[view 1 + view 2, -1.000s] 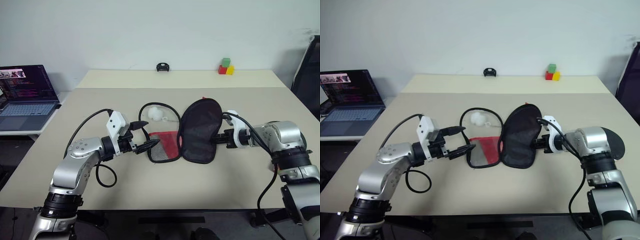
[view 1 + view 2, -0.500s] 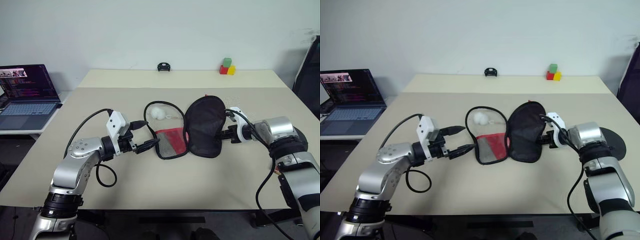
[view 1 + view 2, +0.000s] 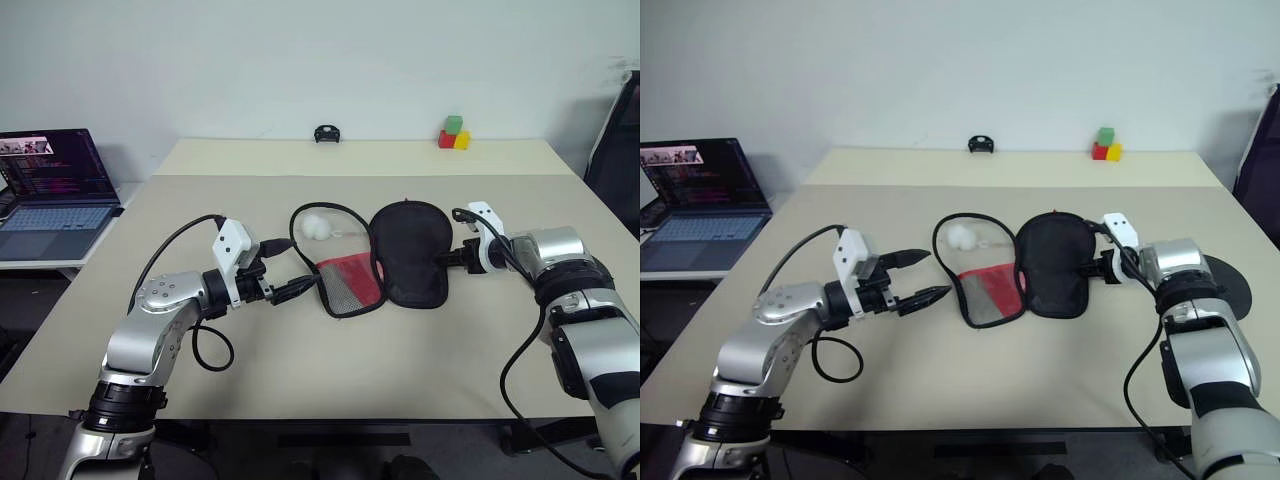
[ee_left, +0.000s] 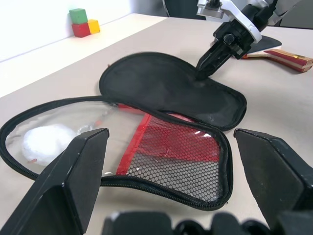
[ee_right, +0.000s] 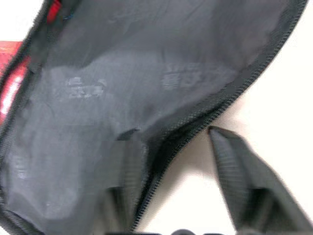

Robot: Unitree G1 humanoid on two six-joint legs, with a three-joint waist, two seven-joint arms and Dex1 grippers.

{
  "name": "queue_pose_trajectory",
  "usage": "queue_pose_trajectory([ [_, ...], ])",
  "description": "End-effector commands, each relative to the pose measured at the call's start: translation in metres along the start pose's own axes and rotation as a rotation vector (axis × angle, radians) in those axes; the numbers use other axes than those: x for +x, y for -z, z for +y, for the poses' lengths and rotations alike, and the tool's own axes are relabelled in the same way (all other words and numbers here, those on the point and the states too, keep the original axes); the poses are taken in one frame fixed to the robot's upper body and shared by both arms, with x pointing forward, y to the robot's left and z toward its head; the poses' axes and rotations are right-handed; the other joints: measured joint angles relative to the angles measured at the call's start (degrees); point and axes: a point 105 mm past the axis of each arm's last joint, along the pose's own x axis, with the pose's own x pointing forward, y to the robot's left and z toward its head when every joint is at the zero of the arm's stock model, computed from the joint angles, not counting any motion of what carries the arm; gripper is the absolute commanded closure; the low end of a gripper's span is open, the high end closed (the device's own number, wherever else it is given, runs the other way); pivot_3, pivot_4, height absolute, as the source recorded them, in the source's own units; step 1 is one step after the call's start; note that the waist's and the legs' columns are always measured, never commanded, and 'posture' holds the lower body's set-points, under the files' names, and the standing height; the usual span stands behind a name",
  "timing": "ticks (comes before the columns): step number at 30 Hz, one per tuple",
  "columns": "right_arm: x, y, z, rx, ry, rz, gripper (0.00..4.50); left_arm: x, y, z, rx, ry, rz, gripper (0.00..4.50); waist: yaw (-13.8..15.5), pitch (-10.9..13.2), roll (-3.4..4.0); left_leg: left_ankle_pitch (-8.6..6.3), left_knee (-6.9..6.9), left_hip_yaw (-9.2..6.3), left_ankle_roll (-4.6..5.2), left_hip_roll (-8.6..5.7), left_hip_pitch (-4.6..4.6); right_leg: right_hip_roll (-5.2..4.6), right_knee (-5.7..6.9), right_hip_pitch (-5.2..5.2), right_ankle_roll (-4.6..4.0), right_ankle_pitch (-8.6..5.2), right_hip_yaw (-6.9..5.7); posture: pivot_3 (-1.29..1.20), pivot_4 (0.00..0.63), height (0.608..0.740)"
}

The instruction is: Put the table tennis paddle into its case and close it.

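Your case (image 3: 375, 258) lies opened flat mid-table; the black half, raised and tilted a second ago, is now down on the table (image 3: 300, 380), and the whole pouch sits further right. The right gripper (image 3: 447, 258) was clenched on that half's edge; its fingers (image 5: 128, 161) now stand parted, one over the fabric, one outside the zip. Left gripper (image 3: 923, 277) unchanged, spread, just short of the mesh half. Paddle (image 4: 281, 53) lies beyond your right arm. Pom-pom (image 3: 317, 226) inside the clear half. Laptop (image 3: 50, 195), coloured blocks (image 3: 452, 133) well clear.
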Motion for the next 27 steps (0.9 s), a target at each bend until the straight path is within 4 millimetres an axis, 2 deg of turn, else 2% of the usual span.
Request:
queue_pose_trajectory([
  [1, -0.010, -0.023, -0.001, -0.013, 0.004, -0.086, 1.40, 0.001, -0.014, 0.001, 0.053, 0.002, -0.034, 0.00, 0.0, 0.0, 0.00, 0.00, 0.00, 0.00, 0.00, 0.00, 0.00, 0.00, 0.00, 0.00, 0.00, 0.00, 0.00, 0.00, 0.150, 0.740],
  [9, -0.034, -0.028, -0.011, 0.066, -0.009, -0.153, 1.40, 0.000, -0.013, 0.000, 0.050, 0.003, -0.036, 0.00, 0.1, 0.0, 0.00, 0.00, 0.00, 0.00, 0.00, 0.00, -0.01, 0.00, 0.00, 0.00, 0.00, 0.00, 0.00, 0.00, 0.150, 0.740],
  [12, -0.046, -0.021, -0.013, 0.093, 0.009, -0.192, 0.80, 0.001, -0.014, -0.001, 0.048, 0.007, -0.041, 0.00, 0.1, 0.0, 0.00, 0.00, -0.01, -0.02, 0.01, 0.01, -0.02, -0.01, -0.01, 0.00, 0.00, 0.00, -0.02, 0.00, 0.150, 0.740],
  [14, -0.053, -0.016, -0.014, 0.039, 0.081, -0.225, 0.13, 0.003, -0.016, -0.002, 0.051, 0.014, -0.048, 0.00, 0.2, 0.0, 0.00, -0.01, 0.00, -0.03, 0.01, 0.02, -0.04, -0.01, -0.01, 0.01, 0.00, 0.00, -0.01, 0.00, 0.150, 0.740],
  [16, -0.064, -0.013, -0.014, 0.019, 0.156, -0.278, 0.03, 0.005, -0.018, -0.003, 0.054, 0.026, -0.055, 0.00, 0.2, 0.0, 0.00, -0.01, 0.03, -0.02, 0.01, 0.01, -0.05, -0.01, 0.02, 0.00, 0.00, 0.00, 0.00, 0.00, 0.150, 0.740],
  [18, -0.080, -0.005, -0.019, 0.061, 0.268, -0.334, 0.03, 0.008, -0.020, -0.005, 0.056, 0.045, -0.061, 0.00, 0.2, 0.0, 0.00, -0.01, 0.02, -0.03, 0.01, 0.01, -0.05, -0.02, 0.02, 0.00, 0.00, 0.00, -0.01, 0.00, 0.150, 0.740],
  [23, -0.115, 0.032, -0.039, 0.168, 0.529, -0.374, 0.03, 0.017, -0.019, -0.008, 0.057, 0.101, -0.061, 0.00, 0.3, 0.0, 0.00, -0.01, 0.06, -0.04, 0.01, 0.00, -0.03, -0.02, 0.08, 0.02, 0.01, 0.00, -0.01, 0.00, 0.150, 0.740],
  [27, -0.131, 0.058, -0.044, 0.233, 0.673, -0.361, 0.03, 0.025, -0.021, -0.008, 0.064, 0.144, -0.069, 0.00, 0.3, 0.0, 0.00, 0.00, 0.06, -0.03, 0.01, 0.00, 0.01, 0.00, 0.14, 0.03, 0.01, 0.00, 0.01, 0.00, 0.150, 0.740],
])
